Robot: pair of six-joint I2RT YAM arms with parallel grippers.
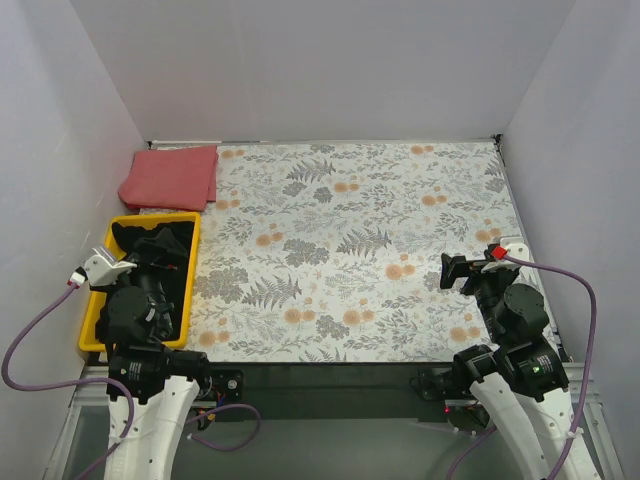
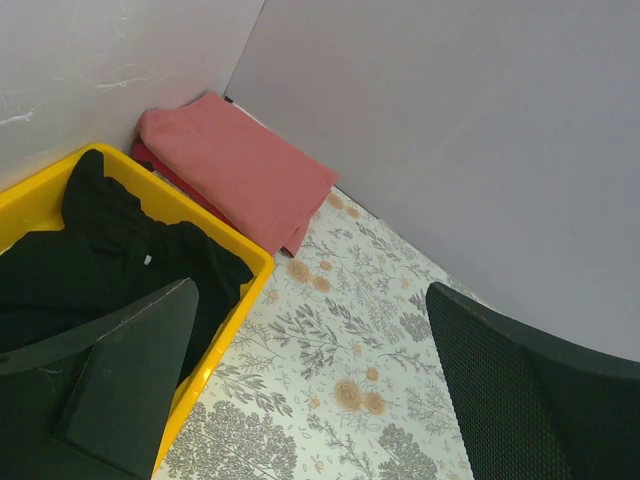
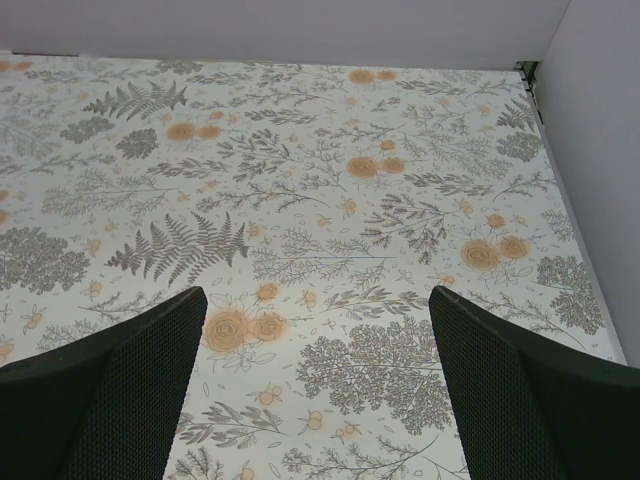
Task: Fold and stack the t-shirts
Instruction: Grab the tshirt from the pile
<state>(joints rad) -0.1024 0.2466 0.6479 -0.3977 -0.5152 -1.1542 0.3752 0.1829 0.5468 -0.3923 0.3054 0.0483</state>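
Observation:
The coral-red t-shirt (image 1: 170, 177) lies folded at the far left corner of the table; it also shows in the left wrist view (image 2: 240, 165). The black t-shirt (image 1: 155, 262) lies crumpled inside the yellow tray (image 1: 192, 262); the left wrist view shows the shirt (image 2: 110, 260) in the tray (image 2: 225, 330). My left gripper (image 1: 135, 262) is open and empty above the tray, and it shows wide open in the left wrist view (image 2: 310, 385). My right gripper (image 1: 470, 268) is open and empty above the right side of the floral cloth; the right wrist view (image 3: 315, 385) shows nothing between its fingers.
A floral-patterned cloth (image 1: 360, 240) covers the table. White walls close in the left, back and right sides. The tray stands against the left wall, just in front of the coral-red shirt.

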